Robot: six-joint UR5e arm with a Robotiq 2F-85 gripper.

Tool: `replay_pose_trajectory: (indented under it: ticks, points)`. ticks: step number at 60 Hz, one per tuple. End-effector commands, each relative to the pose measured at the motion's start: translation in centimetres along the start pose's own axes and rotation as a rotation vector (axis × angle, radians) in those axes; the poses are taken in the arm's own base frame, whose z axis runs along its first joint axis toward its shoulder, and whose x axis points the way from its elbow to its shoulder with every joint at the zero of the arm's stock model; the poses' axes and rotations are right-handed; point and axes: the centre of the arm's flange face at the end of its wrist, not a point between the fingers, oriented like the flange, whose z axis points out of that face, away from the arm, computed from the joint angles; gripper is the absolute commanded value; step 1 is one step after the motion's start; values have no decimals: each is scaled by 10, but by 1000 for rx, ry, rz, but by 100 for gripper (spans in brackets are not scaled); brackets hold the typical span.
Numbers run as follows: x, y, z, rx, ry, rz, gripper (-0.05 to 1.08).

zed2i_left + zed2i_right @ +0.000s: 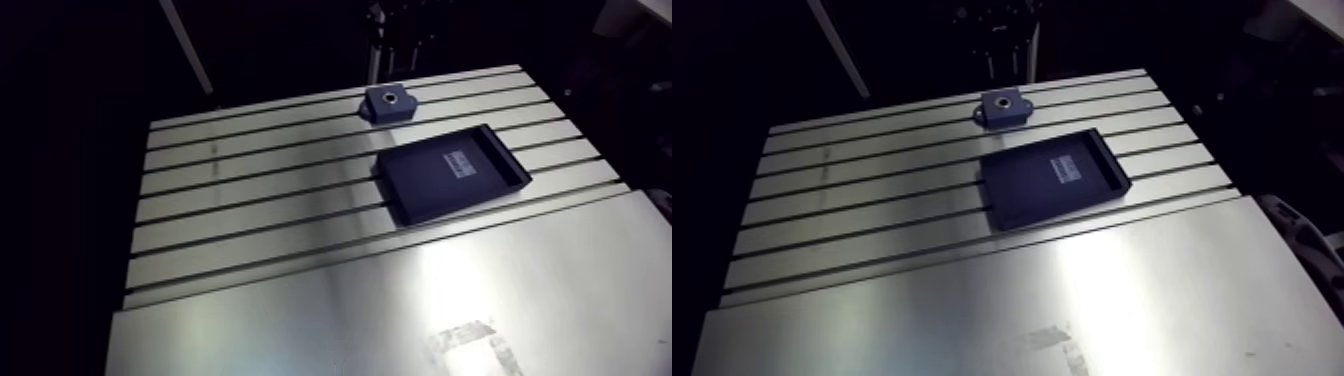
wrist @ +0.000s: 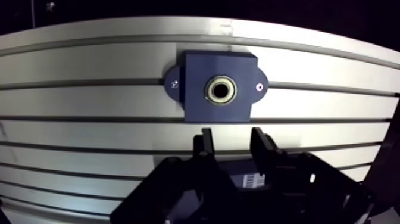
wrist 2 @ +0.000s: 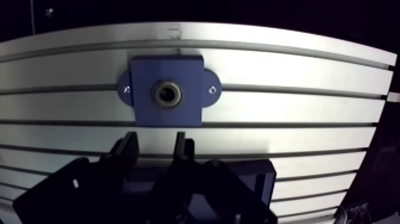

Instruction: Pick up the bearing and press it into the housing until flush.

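Pincer spread, empty, touching nothing; blue housing just ahead, bearing in its bore; dark tray beneath

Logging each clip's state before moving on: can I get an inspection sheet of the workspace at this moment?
Surface: slotted metal table.
Job's things: blue housing near the table's far edge, with the bearing sitting in its bore; whether it is flush cannot be judged. The dark tray beside the housing shows only a label inside.
Clutter: nothing seen.
Grippers: gripper open, nothing between its fingers, over the tray, short of the housing.
Cables: nothing seen.
Surroundings: nothing seen.
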Motion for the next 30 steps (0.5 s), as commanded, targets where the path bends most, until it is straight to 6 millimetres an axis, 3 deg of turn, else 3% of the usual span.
replay_pose_trajectory:
  ticks: [1,13,15,21,30]
  points:
    - [-21,-8,-45,5,-10,-6,1]
    - [-49,-16,-91,22,-66,6,1]
    - [-60,-18,-109,23,-67,18,1]
    - [-77,-21,-135,12,-49,37,1]
    - [-99,-29,-160,15,-33,34,1]
